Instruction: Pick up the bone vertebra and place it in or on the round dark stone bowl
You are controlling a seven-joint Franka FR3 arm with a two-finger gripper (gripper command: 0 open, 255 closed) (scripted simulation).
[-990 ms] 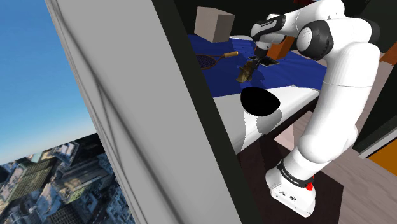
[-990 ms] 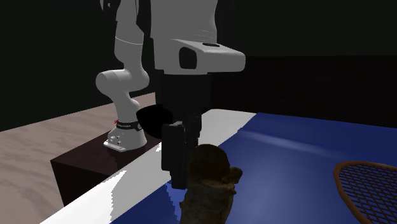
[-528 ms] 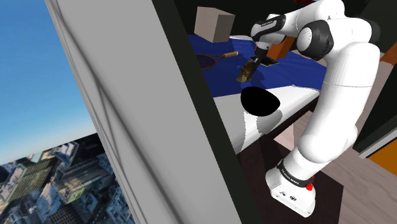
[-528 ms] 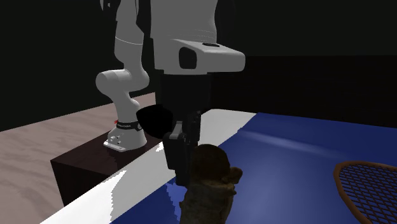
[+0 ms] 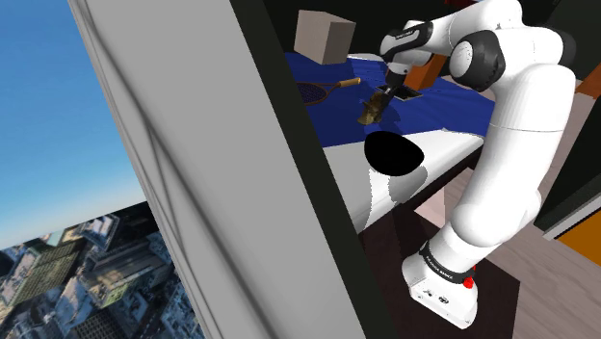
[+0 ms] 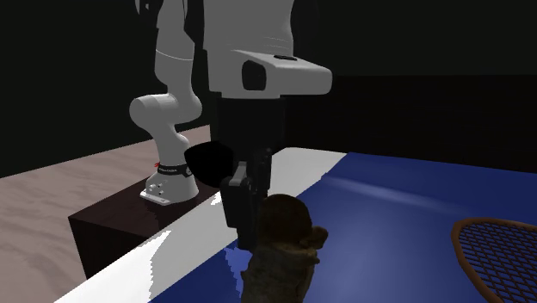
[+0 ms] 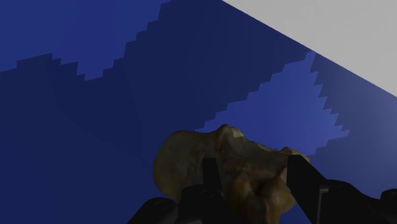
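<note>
The bone vertebra is a knobbly brown lump on the blue cloth. My gripper is shut on it, with one black finger pressed into its middle and the other against its outer side. In the second exterior view the gripper comes straight down onto the vertebra. The round dark bowl sits on the white tabletop, toward the stand from the vertebra. That bowl shows behind the hand in the second exterior view.
A racket lies on the cloth past the vertebra, its head at the second exterior view's right. A beige box stands at the back. A wide grey wall edge covers the shoulder view's left. The dark stand holds the arm's base.
The fingers have closed inward onto the vertebra since a second ago. The arm and the vertebra have stayed nearly in place.
</note>
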